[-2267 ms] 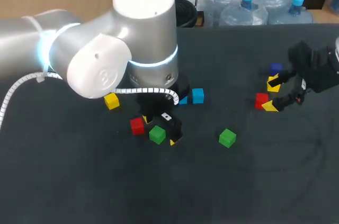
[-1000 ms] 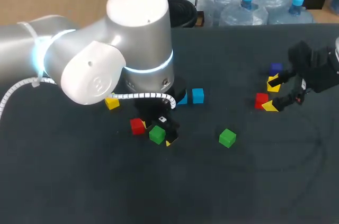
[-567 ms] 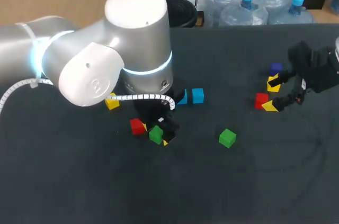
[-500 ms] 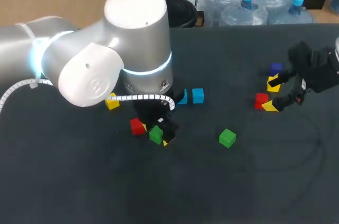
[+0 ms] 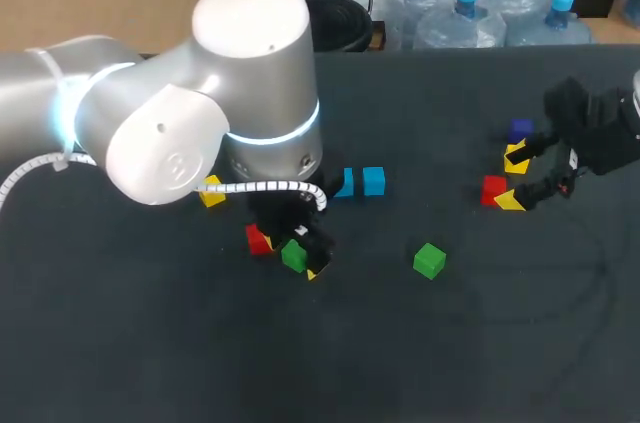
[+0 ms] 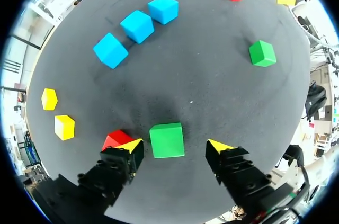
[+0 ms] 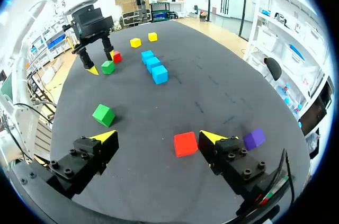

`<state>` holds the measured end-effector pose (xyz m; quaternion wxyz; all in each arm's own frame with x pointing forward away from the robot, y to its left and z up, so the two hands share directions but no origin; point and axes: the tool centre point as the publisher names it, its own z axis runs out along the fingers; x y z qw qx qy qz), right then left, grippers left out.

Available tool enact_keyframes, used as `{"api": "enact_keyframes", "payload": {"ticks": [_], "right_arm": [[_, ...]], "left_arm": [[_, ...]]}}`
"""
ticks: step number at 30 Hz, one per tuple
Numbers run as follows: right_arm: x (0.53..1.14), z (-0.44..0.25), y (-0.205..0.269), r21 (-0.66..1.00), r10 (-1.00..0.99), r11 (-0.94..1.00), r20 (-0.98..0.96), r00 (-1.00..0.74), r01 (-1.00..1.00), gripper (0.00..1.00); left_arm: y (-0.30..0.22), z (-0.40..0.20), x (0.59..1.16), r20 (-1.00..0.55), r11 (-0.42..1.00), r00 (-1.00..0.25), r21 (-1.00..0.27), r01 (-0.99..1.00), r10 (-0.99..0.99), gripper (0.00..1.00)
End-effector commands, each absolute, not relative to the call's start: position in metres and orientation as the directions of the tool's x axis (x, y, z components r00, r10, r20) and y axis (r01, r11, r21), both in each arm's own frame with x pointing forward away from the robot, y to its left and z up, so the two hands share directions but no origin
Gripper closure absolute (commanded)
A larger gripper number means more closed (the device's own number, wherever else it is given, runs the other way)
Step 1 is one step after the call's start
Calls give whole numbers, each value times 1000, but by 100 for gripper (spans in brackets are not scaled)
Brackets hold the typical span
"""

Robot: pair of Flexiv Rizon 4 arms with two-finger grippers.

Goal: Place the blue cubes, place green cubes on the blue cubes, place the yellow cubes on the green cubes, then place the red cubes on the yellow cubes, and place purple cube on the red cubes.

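Our left claw [image 6: 174,143] stands wide open, the green cube [image 6: 167,140] lying between its fingers [image 6: 117,167], touching neither; a red cube [image 6: 115,139] sits just beside one finger.

— How is the light?
— Bright and even from overhead. The dark table [image 5: 420,343] shows no glare.
— Shadows?
— Soft ones. A dim patch lies just ahead of the green cube [image 6: 167,140]. The left arm [image 5: 200,113] gleams white.

The table [image 5: 480,343] is dark grey. There are blue cubes [image 6: 137,26], green cubes [image 6: 167,140], yellow cubes [image 6: 64,126], red cubes [image 7: 185,144] and a purple cube [image 7: 255,138]. The left arm [image 5: 180,113] is silver with a glowing blue ring [image 5: 285,135].
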<state>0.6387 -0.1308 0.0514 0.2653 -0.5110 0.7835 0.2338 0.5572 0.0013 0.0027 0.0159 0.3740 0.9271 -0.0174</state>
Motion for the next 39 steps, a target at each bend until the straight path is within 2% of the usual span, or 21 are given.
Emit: {"api": "enact_keyframes", "payload": {"ticks": [1,5,12,14,24,27,39], "right_arm": [[639,51,-130,95,-677,369,-655,-337,-925,0],[639,51,-130,95,-677,369,-655,-337,-925,0],[639,51,-130,95,-677,369,-655,-337,-925,0],[639,51,-130,95,-677,369,-655,-337,-925,0],[639,51,-130,95,-677,369,-655,-337,-925,0],[639,51,-130,95,-677,369,-655,-337,-925,0],[639,51,-130,95,-677,369,-655,-337,-925,0]], "left_arm": [[3,1,558,-44,720,-721,-23,693,692,31],[4,0,559,-44,721,-721,-26,693,692,31],[5,0,562,-42,719,-719,-26,695,694,44],[5,0,563,-41,718,-719,-24,695,694,52],[6,-1,565,-37,717,-717,-21,697,696,56],[6,-1,565,-39,716,-716,-19,698,697,100],[2,1,568,-43,663,-663,-22,748,747,100]]}}
